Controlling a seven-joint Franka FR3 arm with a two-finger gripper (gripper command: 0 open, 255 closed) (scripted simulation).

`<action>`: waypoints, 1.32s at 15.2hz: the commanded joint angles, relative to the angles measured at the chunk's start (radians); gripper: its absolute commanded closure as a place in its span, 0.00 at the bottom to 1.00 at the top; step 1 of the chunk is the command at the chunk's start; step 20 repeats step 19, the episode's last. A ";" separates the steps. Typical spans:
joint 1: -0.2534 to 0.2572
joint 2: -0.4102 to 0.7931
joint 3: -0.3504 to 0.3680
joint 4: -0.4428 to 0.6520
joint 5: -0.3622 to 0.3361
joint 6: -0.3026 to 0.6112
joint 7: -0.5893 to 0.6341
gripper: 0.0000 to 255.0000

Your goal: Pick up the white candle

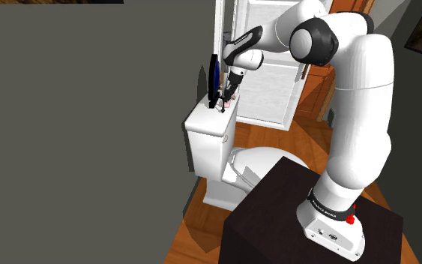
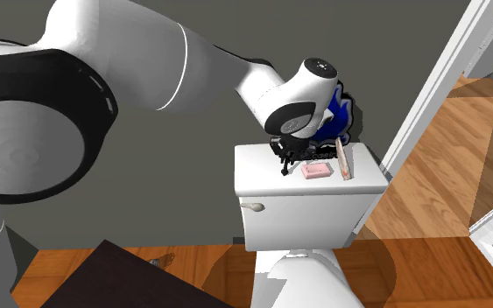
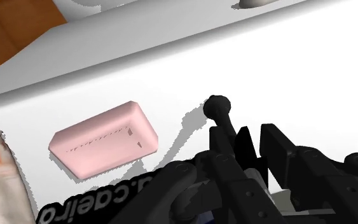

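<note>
The candle (image 2: 344,162) is a pale, pinkish-white stick with a red mark, lying on the white toilet tank lid (image 2: 262,166) near the second exterior view's right end. In the wrist view the candle (image 3: 2,181) lies off to the side, beyond a pink soap bar (image 3: 104,141). My black gripper (image 2: 288,164) hangs low over the lid, on the soap's (image 2: 317,171) far side from the candle. The gripper (image 3: 250,137) looks partly open with nothing clasped and is apart from the candle. A thin black stem with a round knob (image 3: 217,105) stands just ahead of it.
A blue plate-like disc (image 2: 332,122) stands upright against the grey wall behind the tank (image 1: 205,120). The toilet bowl (image 1: 258,165) sits below, on a wood floor. A white door (image 1: 269,75) lies beyond. The dark stand (image 1: 276,217) is in the shoulder view's lower right.
</note>
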 commanded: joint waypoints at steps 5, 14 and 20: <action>0.004 -0.017 -0.006 0.016 -0.015 -0.031 0.017 1.00; 0.010 -0.063 -0.020 0.074 -0.054 -0.126 0.058 1.00; 0.011 -0.076 -0.024 0.099 -0.066 -0.161 0.072 1.00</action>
